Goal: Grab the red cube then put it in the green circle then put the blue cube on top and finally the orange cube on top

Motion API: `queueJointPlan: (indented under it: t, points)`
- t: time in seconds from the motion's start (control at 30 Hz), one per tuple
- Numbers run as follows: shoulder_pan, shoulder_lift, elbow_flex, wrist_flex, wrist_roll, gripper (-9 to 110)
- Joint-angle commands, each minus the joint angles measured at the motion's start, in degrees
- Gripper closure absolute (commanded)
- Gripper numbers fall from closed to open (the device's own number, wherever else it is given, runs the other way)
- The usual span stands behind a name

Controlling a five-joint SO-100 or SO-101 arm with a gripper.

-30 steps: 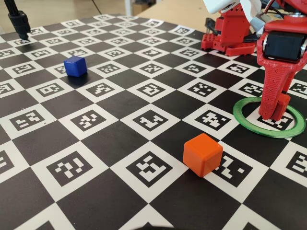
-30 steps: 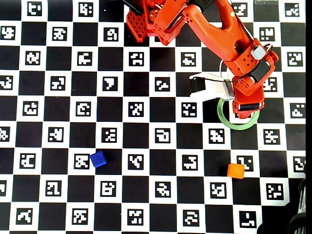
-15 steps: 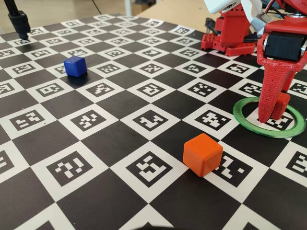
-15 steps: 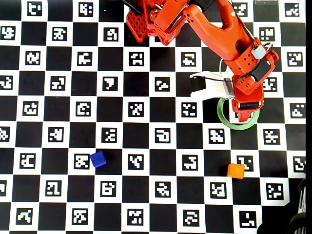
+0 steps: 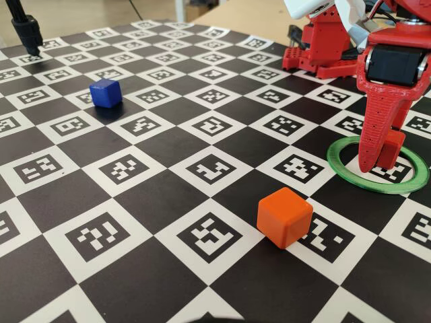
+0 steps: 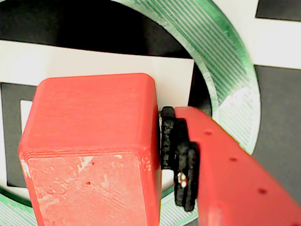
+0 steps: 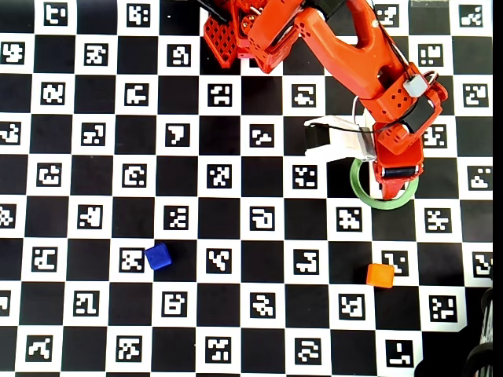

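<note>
Tool (image 5: 374, 163), right of the fixed view: clenched on the red cube (image 6: 89, 146), low inside the green circle (image 5: 340, 169).

Step, we judge: first placement; whether the cube rests on the table (image 5: 155, 145) we cannot tell.

Next: release, rise, then cross to the blue cube (image 5: 106, 93), upper left.

Orange cube (image 5: 284, 217): lower centre.

Overhead view: the arm hides the red cube.

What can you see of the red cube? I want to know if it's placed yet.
The red cube is small, matte red plastic with rounded edges and fine layer lines, one face scuffed pale. In the wrist view it sits upright inside the green circle, beside a black-padded finger; contact there is unclear. In the fixed view the gripper hides most of it.
</note>
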Motion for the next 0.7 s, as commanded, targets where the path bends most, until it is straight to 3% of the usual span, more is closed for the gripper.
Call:
queueJointPlan:
  t: [0.0, 0.67]
  points:
    - [0.7, 4.2, -4.0, 1.7, 0.3, 72]
    - [1.0, 5.6, -11.6, 9.8, 0.7, 71]
